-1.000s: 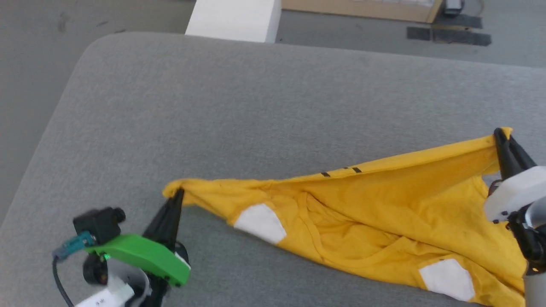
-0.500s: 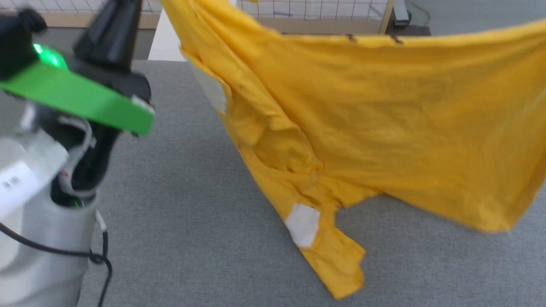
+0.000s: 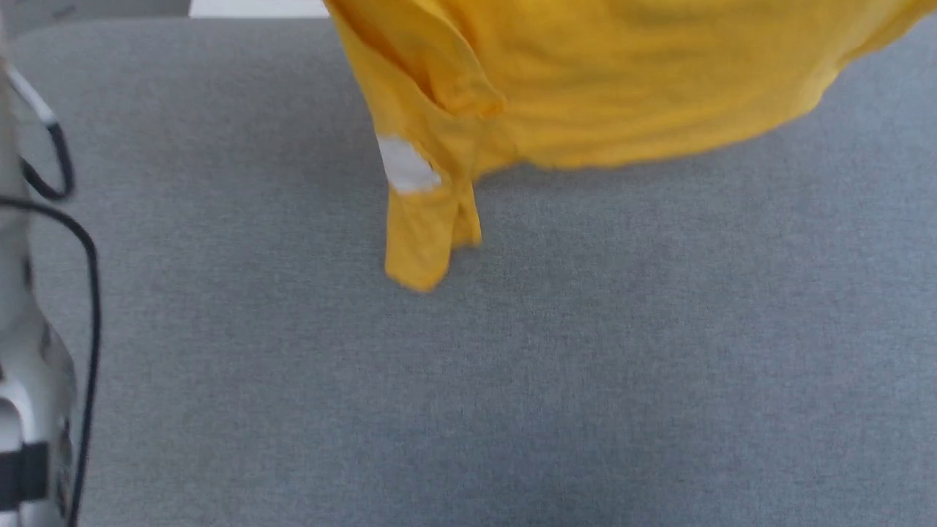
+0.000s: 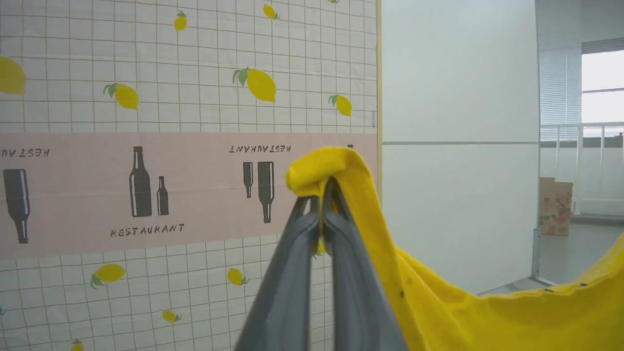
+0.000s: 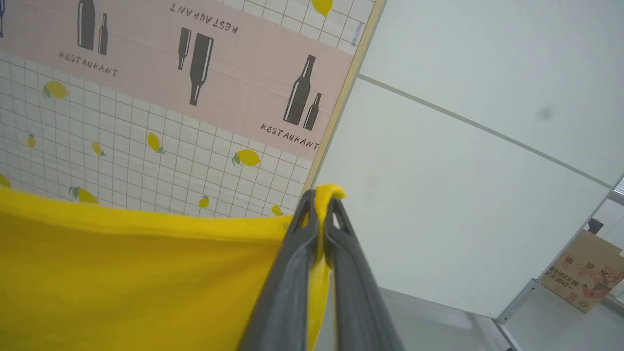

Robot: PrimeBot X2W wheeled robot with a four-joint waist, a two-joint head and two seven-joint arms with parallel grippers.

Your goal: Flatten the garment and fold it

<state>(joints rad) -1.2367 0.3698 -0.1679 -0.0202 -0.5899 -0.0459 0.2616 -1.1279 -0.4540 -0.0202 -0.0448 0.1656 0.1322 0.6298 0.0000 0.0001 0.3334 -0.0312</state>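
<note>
The mustard-yellow garment (image 3: 585,95) hangs in the air above the grey table (image 3: 512,380), its lower edge and one dangling sleeve with a white patch (image 3: 406,165) in the head view. My left gripper (image 4: 321,192) is shut on a bunched corner of the garment (image 4: 341,165), which drapes down to the right. My right gripper (image 5: 321,200) is shut on another corner, with the garment (image 5: 122,273) stretched out to its left. Both grippers are raised high, facing a wall.
My left arm's pale forearm (image 3: 22,366) with a black cable stands at the left edge of the head view. A lemon-patterned backdrop (image 4: 170,97) and white wall (image 4: 458,122) lie ahead of the wrists. A cardboard box (image 5: 585,273) sits on the floor far right.
Both grippers have lifted the garment off the table, from spread low to hanging high. The head camera has also shifted, so the whole view has moved.
</note>
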